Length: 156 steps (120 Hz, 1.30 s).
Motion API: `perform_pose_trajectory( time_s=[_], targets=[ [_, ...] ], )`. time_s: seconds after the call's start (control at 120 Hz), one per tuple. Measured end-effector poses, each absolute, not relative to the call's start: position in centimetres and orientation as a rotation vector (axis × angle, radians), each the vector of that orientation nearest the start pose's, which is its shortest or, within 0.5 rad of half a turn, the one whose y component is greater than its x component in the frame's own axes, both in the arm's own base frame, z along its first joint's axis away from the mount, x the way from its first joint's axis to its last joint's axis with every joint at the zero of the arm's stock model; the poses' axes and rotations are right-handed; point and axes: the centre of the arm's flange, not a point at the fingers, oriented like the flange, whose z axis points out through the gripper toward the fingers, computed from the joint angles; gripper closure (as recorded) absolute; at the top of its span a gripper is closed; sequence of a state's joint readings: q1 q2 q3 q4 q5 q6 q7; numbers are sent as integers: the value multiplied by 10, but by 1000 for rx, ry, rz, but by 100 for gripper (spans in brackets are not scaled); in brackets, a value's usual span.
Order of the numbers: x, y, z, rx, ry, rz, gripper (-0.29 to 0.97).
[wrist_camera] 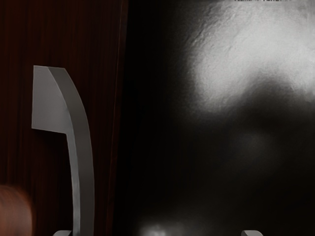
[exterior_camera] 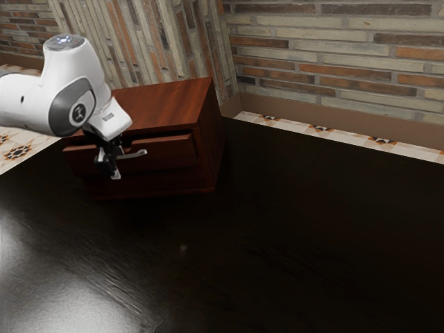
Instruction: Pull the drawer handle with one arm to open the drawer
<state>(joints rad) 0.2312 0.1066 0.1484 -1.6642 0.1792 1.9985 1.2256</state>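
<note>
A dark red wooden cabinet [exterior_camera: 170,104] stands on the table at the back left of the exterior view. Its drawer front [exterior_camera: 170,149] carries a grey bar handle [exterior_camera: 133,153]. My black gripper [exterior_camera: 109,166] hangs right in front of the drawer, at the handle's end toward the exterior view's left. In the wrist view the grey handle [wrist_camera: 74,142] curves out from the drawer front [wrist_camera: 59,34] and runs close by one fingertip [wrist_camera: 61,232]. The other fingertip [wrist_camera: 251,232] stands far off over the table, so the gripper is open. I cannot tell how far out the drawer is.
The glossy black table [exterior_camera: 277,250] stretches wide in front of the cabinet and toward the exterior view's right. A brick wall [exterior_camera: 333,48] and a patterned tile floor [exterior_camera: 333,132] lie behind it. My white arm [exterior_camera: 55,90] covers the cabinet's left corner.
</note>
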Motion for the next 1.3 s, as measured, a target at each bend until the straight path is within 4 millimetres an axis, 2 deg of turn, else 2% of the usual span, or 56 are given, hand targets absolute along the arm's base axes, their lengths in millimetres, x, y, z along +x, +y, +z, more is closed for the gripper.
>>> perform_pose_trajectory(
  time_s=[0.683, 1.3],
  targets=[
    [534, 210, 557, -2563, 1232, -37, 27],
    [504, 193, 557, -2552, 1207, -56, 33]
  ],
)
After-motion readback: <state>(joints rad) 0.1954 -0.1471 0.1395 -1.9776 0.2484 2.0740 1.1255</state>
